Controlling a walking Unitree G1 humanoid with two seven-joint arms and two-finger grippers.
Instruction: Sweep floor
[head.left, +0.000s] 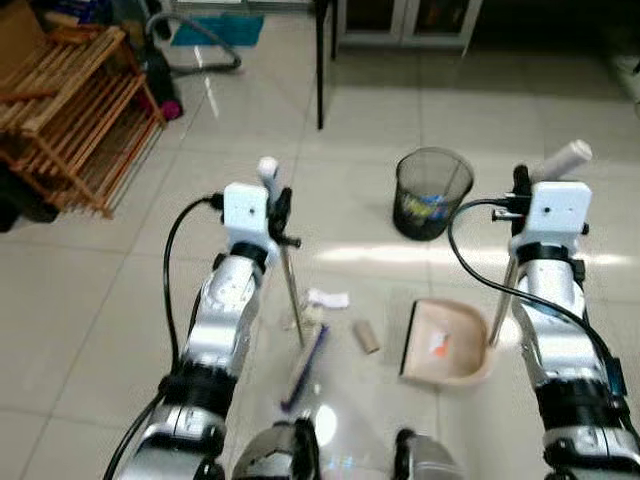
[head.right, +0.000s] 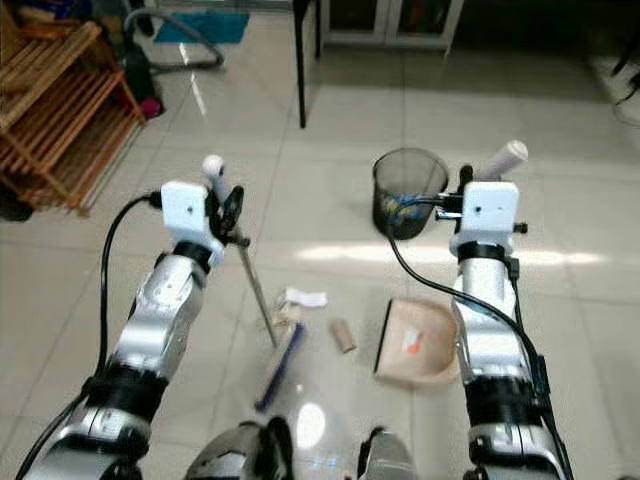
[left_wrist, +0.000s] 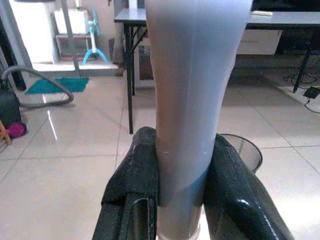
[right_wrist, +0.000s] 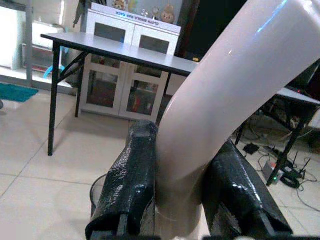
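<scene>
— In the left gripper (left_wrist: 181, 200), what is held?
— The broom (head.left: 303, 345) handle, pinched between both fingers (left_wrist: 132, 190); its shaft slants down from there to the brush head on the tiled floor (head.left: 120, 300), ahead of the robot.
— And the right gripper (right_wrist: 181, 200)?
— Clamped on the dustpan (head.left: 447, 345) handle; the beige pan rests on the floor below it. Between broom and pan lie a paper scrap (head.left: 328, 298) and a small roll (head.left: 366, 336). A mesh wastebasket (head.left: 432, 193) stands beyond both grippers.

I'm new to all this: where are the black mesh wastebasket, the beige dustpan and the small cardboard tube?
black mesh wastebasket (head.left: 432, 195), left eye view, side wall
beige dustpan (head.left: 455, 350), left eye view, pan floor
small cardboard tube (head.left: 366, 337), left eye view, middle
</scene>
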